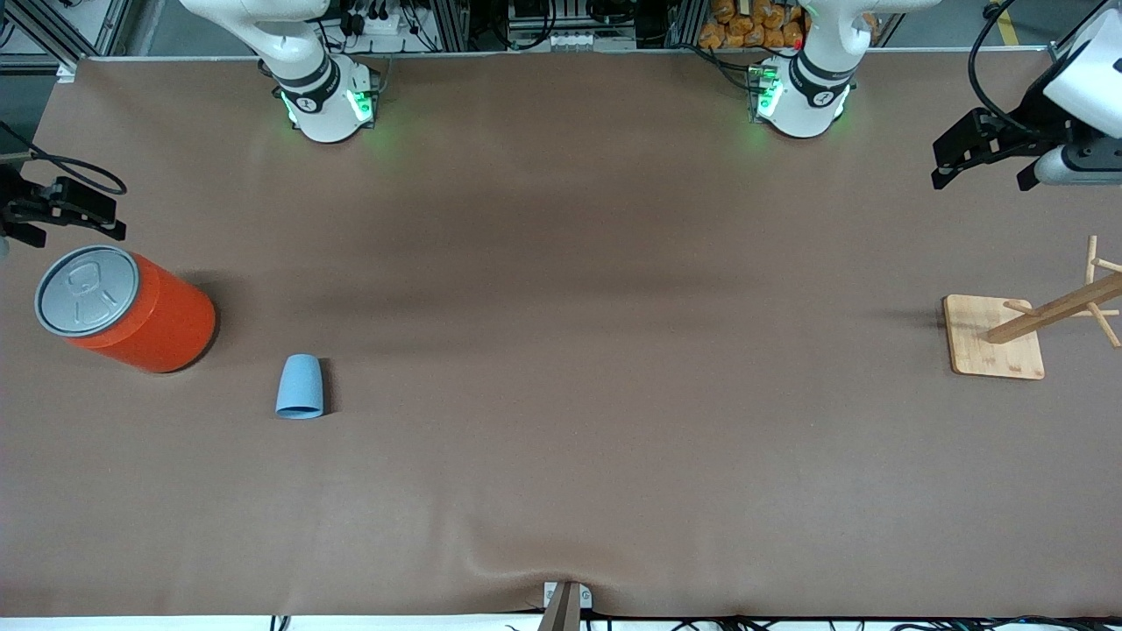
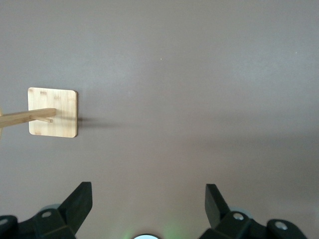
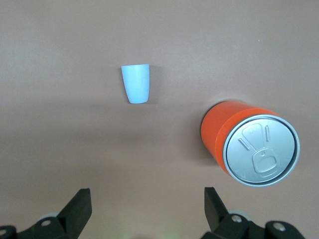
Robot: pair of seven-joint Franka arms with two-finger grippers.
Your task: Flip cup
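Small light-blue tapered cup (image 1: 300, 386) on its side beside large orange can (image 1: 131, 308), left gripper (image 2: 148, 204) and right gripper (image 3: 147, 209) waiting, jaws spread

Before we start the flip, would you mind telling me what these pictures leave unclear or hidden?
- Cup: most of its inside, as it lies on its side.
- Right gripper: front view's edge cuts off its arm; fingers spread open in the right wrist view.
- Left gripper: open, over bare table.
- Wooden rack: peg ends cut off by the front view's edge.
- Orange can: contents hidden by its lid.
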